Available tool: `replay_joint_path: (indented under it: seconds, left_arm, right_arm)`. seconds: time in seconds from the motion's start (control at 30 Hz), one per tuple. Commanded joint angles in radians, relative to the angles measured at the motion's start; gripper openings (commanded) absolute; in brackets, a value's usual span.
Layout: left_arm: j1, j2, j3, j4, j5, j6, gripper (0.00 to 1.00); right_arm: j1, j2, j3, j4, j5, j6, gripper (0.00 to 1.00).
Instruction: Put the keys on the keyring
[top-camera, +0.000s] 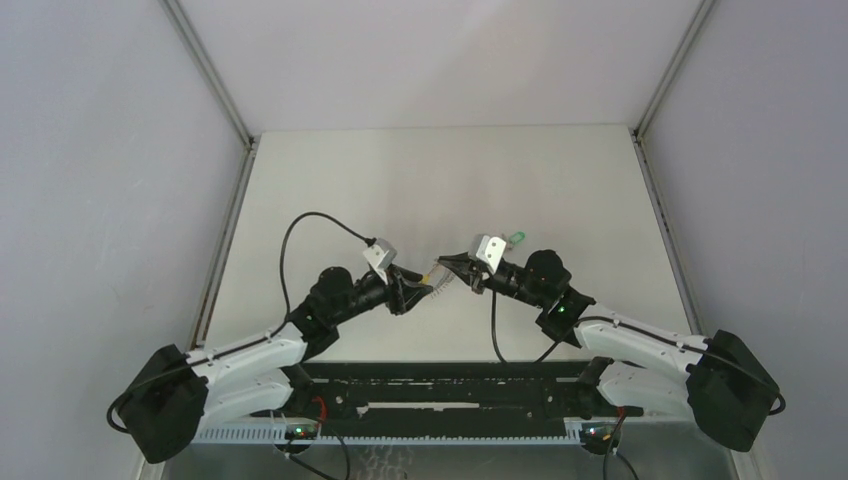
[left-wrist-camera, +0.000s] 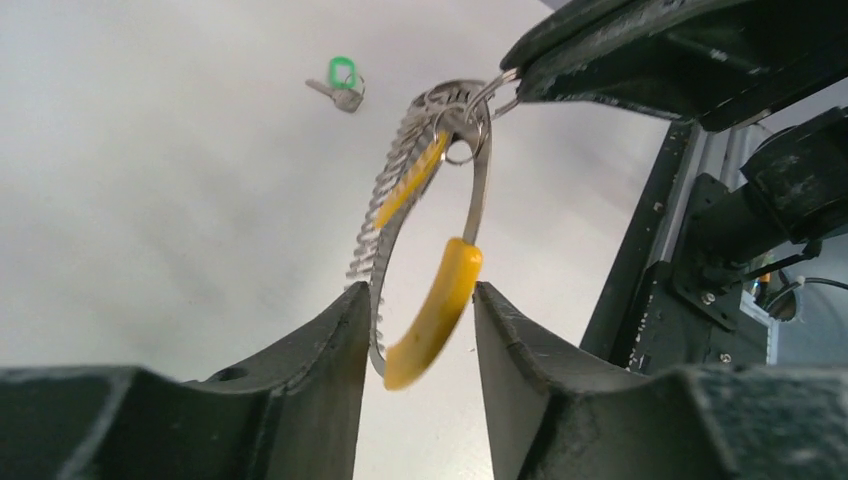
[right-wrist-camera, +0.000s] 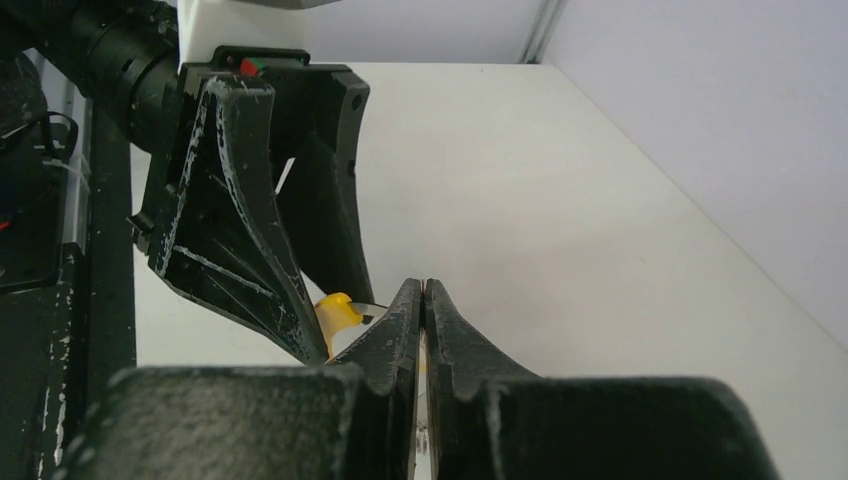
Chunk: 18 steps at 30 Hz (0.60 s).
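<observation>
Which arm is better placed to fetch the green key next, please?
Right, probably: the green key lies on the table beside the right arm, while the left fingers are closing on the keyring. The right fingers must first release the ring's top.

Your left arm (top-camera: 250, 355) and right arm (top-camera: 640, 345) match: white shells on the lower links, matte black joint housings above them, bulky black bases. A light grey camera block (top-camera: 379, 254) sits at each wrist. A thin black cable (top-camera: 318, 213) arcs off the left arm, and a green light (top-camera: 563, 310) glows on the right. On your left hand (left-wrist-camera: 420, 292), the fingers (left-wrist-camera: 300, 380) are scuffed black wedges.
</observation>
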Motion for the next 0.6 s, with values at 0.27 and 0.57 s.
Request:
replay_joint_path:
  seconds: [0.27,0.57]
  left_arm:
    - [-0.087,0.04,0.07,-0.031,-0.112,0.059,0.2]
    - [-0.086,-0.031,0.065,-0.009,-0.126,0.063,0.0]
  right_arm:
    - [0.022,0.007,0.073,0.012,0.09,0.04,0.0]
    - [0.023,-0.012,0.083,-0.052,0.146,0.07,0.16]
